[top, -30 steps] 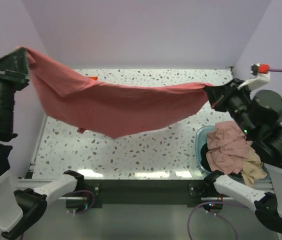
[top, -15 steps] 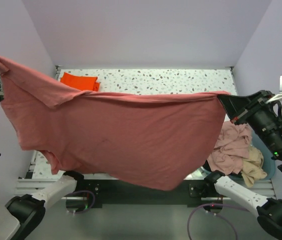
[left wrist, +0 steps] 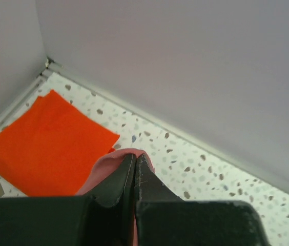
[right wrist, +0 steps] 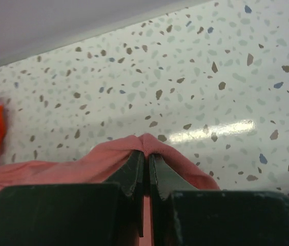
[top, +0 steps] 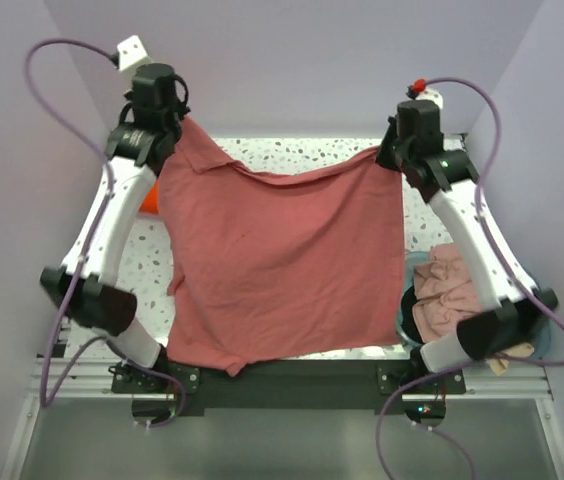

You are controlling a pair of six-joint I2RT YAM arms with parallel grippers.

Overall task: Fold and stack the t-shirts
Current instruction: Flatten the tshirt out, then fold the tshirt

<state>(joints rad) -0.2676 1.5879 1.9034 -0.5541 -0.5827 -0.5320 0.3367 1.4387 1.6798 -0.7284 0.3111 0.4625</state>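
Note:
A dusty salmon-pink t-shirt (top: pixel 282 260) hangs spread between my two grippers over the table. My left gripper (top: pixel 174 122) is shut on its upper left corner, and the pinched cloth shows in the left wrist view (left wrist: pixel 121 160). My right gripper (top: pixel 390 152) is shut on its upper right corner, and that cloth shows in the right wrist view (right wrist: pixel 149 146). The shirt's lower hem hangs over the table's near edge. A folded bright orange t-shirt (left wrist: pixel 47 143) lies at the far left corner, mostly hidden in the top view (top: pixel 147 197).
A teal basin (top: pixel 407 268) at the near right holds crumpled pink (top: pixel 450 295) and beige (top: pixel 510 358) shirts. The speckled white table (top: pixel 312 152) is walled at the back and both sides.
Both arms swung from near the camera out to the far side of the table. The pink shirt now hangs narrower and lower, covering the table's middle.

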